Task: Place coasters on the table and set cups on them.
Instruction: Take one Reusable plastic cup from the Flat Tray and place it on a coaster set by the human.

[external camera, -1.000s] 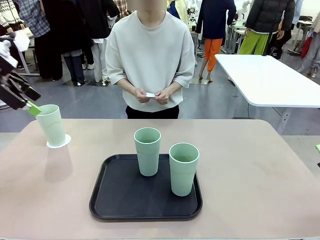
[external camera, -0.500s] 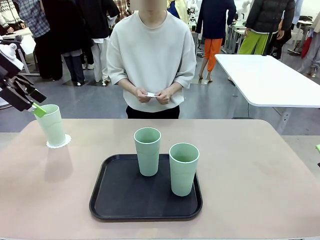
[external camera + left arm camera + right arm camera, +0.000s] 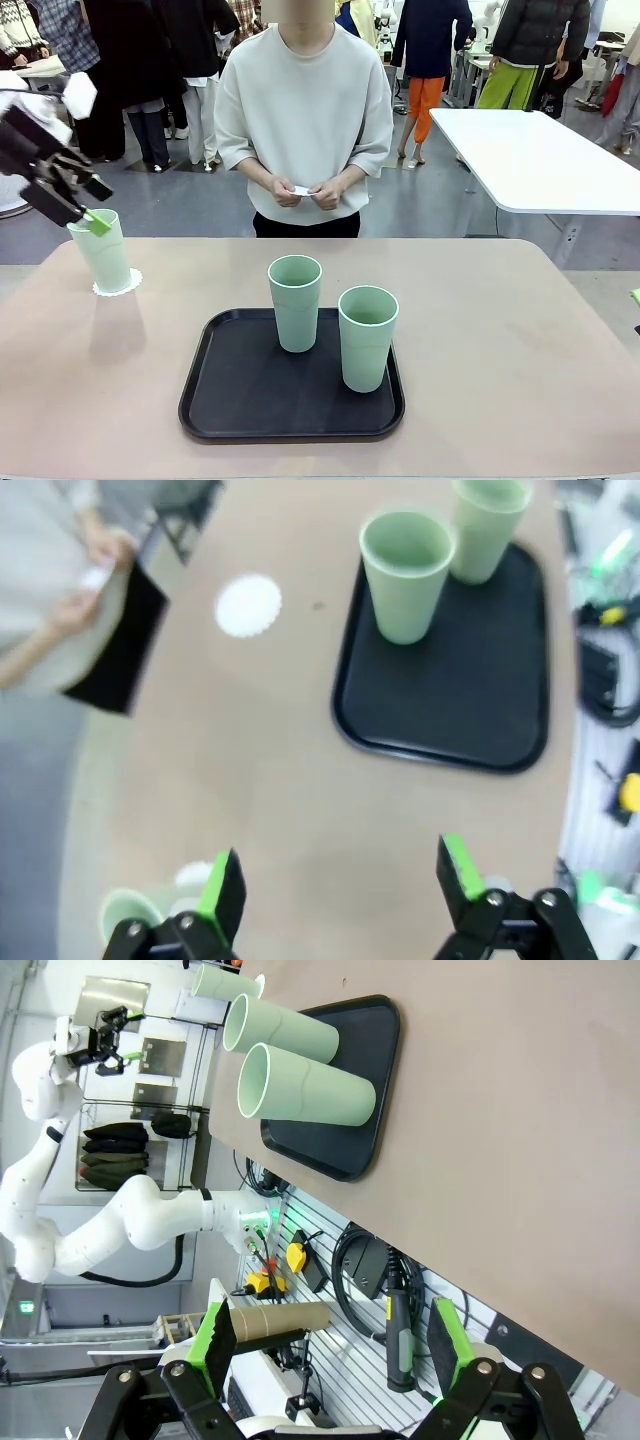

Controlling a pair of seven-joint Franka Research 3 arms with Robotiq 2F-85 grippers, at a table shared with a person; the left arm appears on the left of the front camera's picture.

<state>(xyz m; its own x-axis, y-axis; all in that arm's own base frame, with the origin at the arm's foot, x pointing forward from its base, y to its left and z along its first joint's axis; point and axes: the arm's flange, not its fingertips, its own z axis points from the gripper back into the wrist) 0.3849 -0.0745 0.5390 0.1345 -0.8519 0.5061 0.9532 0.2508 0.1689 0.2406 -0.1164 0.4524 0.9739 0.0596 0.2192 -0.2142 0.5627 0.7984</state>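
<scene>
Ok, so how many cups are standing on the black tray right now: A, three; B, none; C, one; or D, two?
D: the rear cup and the front cup stand on the black tray, while the third cup sits on a coaster off to the side.

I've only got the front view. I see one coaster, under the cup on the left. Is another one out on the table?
Observer: Yes. The left wrist view shows a bare coaster on the table between the tray and the person.
Operator: Is the left gripper carrying anything?
Observer: No, the left gripper is open, holding nothing.
Operator: The right one?
Observer: The right gripper is open and empty too.
</scene>
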